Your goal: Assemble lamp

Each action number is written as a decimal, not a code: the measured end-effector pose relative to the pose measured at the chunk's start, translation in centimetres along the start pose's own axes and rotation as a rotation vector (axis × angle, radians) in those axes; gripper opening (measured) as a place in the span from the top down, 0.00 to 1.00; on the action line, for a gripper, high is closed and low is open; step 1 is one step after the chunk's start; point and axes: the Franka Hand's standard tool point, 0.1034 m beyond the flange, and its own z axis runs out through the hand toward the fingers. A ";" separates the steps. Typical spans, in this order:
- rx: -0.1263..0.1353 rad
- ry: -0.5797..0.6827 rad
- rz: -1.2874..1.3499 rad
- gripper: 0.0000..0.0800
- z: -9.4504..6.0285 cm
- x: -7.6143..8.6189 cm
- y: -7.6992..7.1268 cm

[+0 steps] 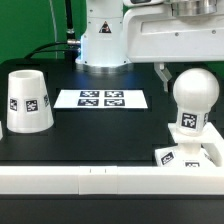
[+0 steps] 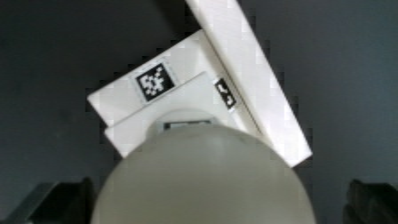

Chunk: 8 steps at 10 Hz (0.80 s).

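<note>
We saw the gripper (image 2: 217, 204) w/ its fingers (image 2: 59, 203) spread wide apart, one dark tip on either side of the bulb (image 2: 196, 172) in the wrist view. The bulb filled the gap btw them, but there was dark space btw each tip and the bulb's side, so as far as we could tell the fingers touched nothing and held nothing. In the exterior view the bulb stood upright on the flat square base (image 1: 190, 152), its tagged neck down on the base; whether it was seated fully we couldn't tell. The base lay at the exterior view's right, against the white rail (image 1: 90, 180) at the table's (image 1: 100, 130) front edge, approx. as the wrist view showed it, w/ a tag on its top face. The shade (image 1: 28, 100) stood wide end down at the exterior view's left, well apart from bulb and base. The marker board (image 1: 100, 99) lay btw them, nearer the arm (image 1: 105, 35).
</note>
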 end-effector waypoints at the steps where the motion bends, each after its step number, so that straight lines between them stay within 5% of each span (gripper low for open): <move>1: -0.016 0.007 -0.104 0.13 0.0 0.1 0.1; 3: -0.043 0.017 -0.353 0.13 -0.1 0.3 0.3; 8: -0.051 0.009 -0.710 0.13 -0.1 0.5 0.7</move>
